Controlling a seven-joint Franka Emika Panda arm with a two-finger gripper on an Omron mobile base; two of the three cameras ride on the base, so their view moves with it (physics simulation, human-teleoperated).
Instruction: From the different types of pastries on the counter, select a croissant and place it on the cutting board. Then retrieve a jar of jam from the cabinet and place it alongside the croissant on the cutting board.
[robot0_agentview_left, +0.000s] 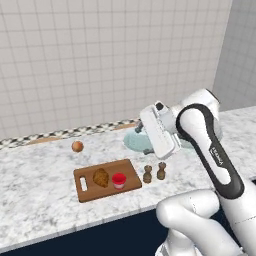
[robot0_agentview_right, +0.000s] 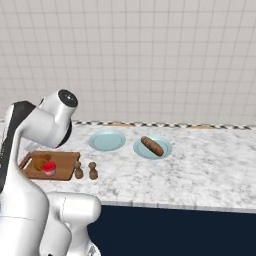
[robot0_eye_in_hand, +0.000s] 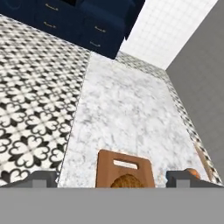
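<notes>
The fingers (robot0_eye_in_hand: 43, 179) are standing wide, empty; croissant (robot0_agentview_left: 101, 177) and jam jar (robot0_agentview_left: 118, 180) are sitting on the board (robot0_agentview_left: 85, 192), so both steps look finished.

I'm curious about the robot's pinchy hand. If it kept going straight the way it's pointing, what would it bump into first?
Most likely the cutting board, near the croissant: in the hand view both sit between the open fingertips. Nothing seems to stand in between, though depth is hard to judge.

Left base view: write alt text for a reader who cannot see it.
A croissant and a red-lidded jar of jam sit side by side on a cutting board on the marbled counter. Two brown shakers stand right of it; a round orange-brown pastry lies behind.
</notes>
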